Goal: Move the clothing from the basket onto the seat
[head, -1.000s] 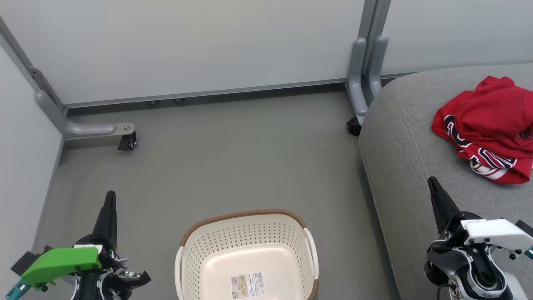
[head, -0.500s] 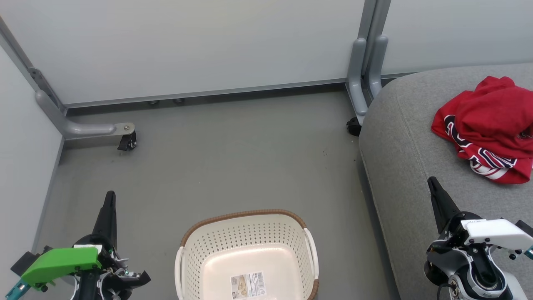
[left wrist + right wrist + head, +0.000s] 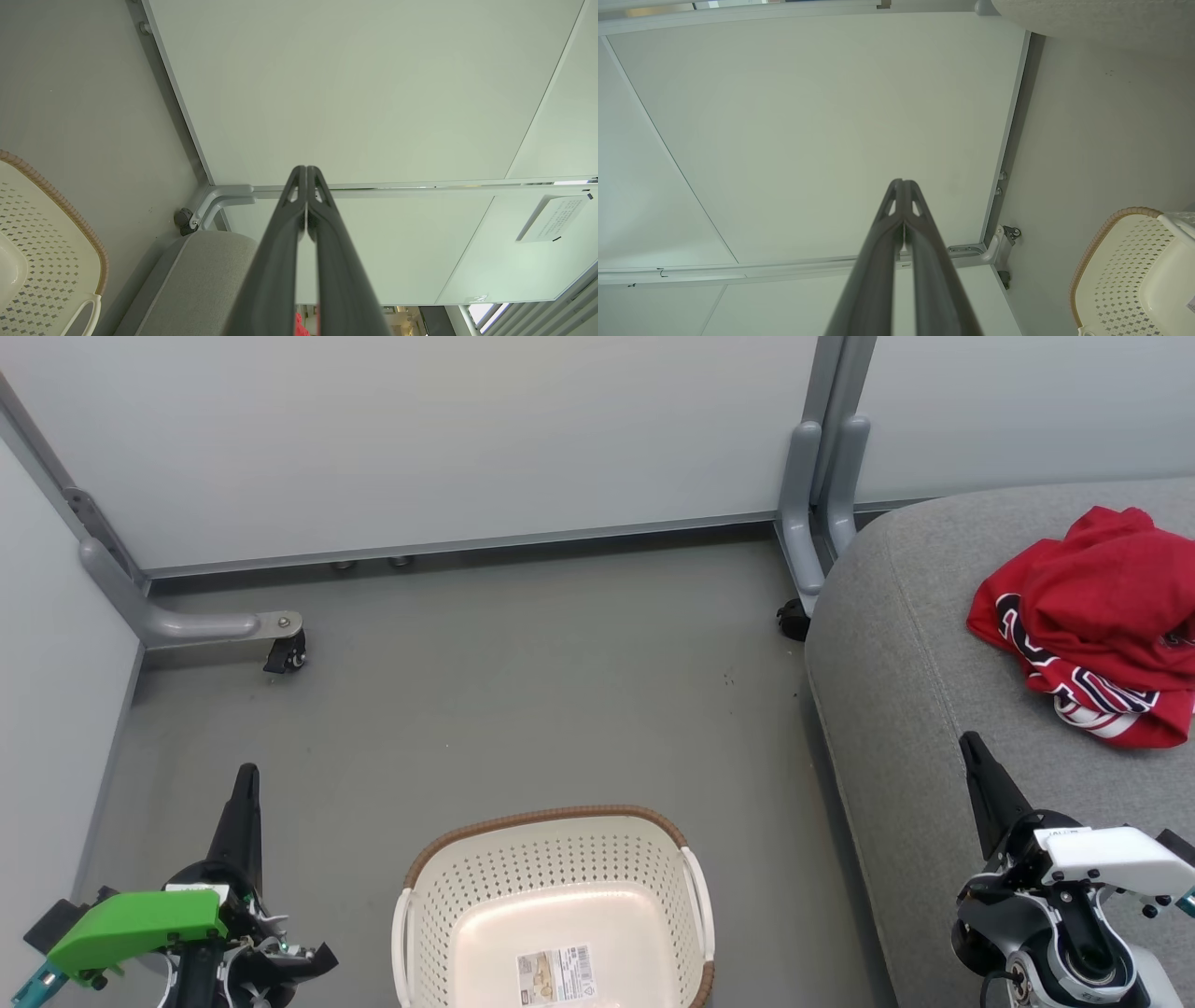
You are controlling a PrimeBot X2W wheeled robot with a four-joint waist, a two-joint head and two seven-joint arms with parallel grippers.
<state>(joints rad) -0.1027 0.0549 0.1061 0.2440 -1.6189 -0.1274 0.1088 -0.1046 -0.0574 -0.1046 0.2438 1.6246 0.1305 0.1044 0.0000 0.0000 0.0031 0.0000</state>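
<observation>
- Left gripper (image 3: 246,784) down at the lower left, over the floor (image 3: 523,691) beside the basket; fingers pressed together to a single dark point, holding nothing; the left wrist view confirms it, the two fingers (image 3: 289,233) meeting along their length; my read is that it is parked, out of the way, with no job left.
- Basket (image 3: 541,817) in the middle, standing upright on the floor between the two arms; its cream inside is bare apart from a paper label (image 3: 555,975) on the bottom; nothing red left in it, so the emptying looks done.
- Seat (image 3: 915,709) on the right, its rounded grey corner close to the basket, a short carry, which would explain why the two sit so near.
- Right gripper (image 3: 973,751) over the seat's front part, fingers shut tight on each other, empty; near the clothing but apart from it, which reads as a hand drawn clear after a drop.
- Clothing (image 3: 1092,616) is on the seat, far right, a crumpled red heap with black-and-white lettering showing; it lies wholly on the cushion and nothing grips it; how many pieces are in the heap, I cannot tell.
- Against the earlier frames: no change at all; both arms, basket and heap sit exactly where they were, and the view has not shifted; a still, finished-looking scene.
</observation>
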